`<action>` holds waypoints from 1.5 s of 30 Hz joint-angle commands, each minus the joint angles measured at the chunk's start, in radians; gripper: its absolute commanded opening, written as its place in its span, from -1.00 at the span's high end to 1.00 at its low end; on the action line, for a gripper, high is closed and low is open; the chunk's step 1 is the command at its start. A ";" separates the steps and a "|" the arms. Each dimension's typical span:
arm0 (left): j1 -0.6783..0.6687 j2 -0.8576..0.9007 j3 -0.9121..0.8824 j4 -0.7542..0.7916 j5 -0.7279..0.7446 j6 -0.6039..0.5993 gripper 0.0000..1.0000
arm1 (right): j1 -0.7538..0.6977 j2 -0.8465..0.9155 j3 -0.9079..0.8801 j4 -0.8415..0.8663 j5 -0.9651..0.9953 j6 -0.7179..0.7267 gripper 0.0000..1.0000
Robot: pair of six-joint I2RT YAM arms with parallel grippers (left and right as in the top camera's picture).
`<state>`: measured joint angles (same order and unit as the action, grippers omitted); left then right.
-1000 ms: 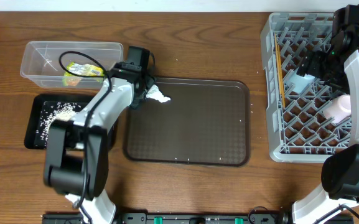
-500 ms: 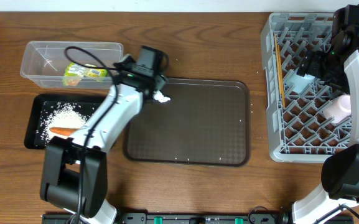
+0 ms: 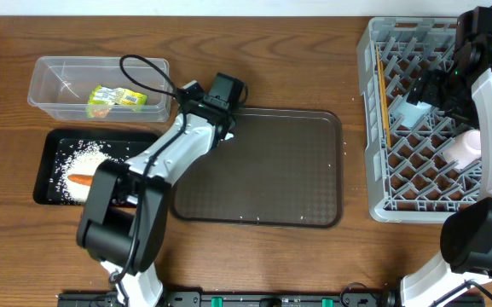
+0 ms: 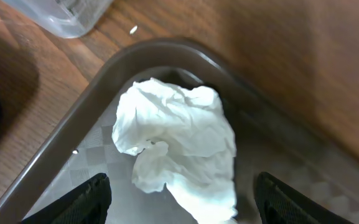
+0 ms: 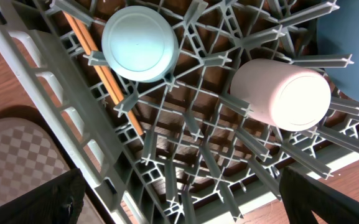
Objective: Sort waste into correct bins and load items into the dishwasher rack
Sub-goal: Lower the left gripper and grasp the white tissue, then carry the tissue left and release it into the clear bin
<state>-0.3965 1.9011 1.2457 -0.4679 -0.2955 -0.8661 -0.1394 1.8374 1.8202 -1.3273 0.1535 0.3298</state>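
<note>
A crumpled white tissue (image 4: 179,140) lies in the corner of the brown serving tray (image 3: 263,170), between the open jaws of my left gripper (image 4: 182,186). In the overhead view that gripper (image 3: 222,119) covers the tissue. The clear tub (image 3: 58,85) holds the green-and-yellow wrapper (image 3: 116,98). The black tray (image 3: 49,141) holds rice (image 3: 83,156) and the carrot (image 3: 83,180). My right gripper (image 5: 182,180) is open and empty above the grey rack (image 3: 373,128), which holds chopsticks (image 5: 101,68), a light-blue cup (image 5: 140,43), a whitish cup (image 5: 288,99) and a dark-blue plate (image 5: 353,37).
The brown serving tray lies mid-table between the bins and the rack. A few rice grains (image 3: 331,165) lie scattered on it. The left arm's black cable (image 3: 147,72) loops over the clear tub. The table's back edge runs along the top.
My left arm has swung right, so its gripper now sits over the tissue and hides it from above. The carrot has come into view. The right arm has not moved.
</note>
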 commanded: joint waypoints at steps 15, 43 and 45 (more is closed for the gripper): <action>-0.011 0.104 0.011 0.043 -0.011 0.032 -0.31 | -0.003 -0.002 -0.001 -0.001 0.003 0.014 -0.98; 0.033 -0.268 0.011 0.128 -0.117 0.129 0.87 | -0.003 -0.002 -0.001 -0.001 0.003 0.014 -0.99; 0.080 -0.287 0.011 0.164 -0.117 0.130 0.88 | -0.003 -0.002 -0.001 -0.001 0.003 0.014 -0.98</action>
<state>-0.3820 1.6470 1.2461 -0.3283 -0.3668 -0.7536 -0.1394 1.8374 1.8202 -1.3273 0.1535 0.3298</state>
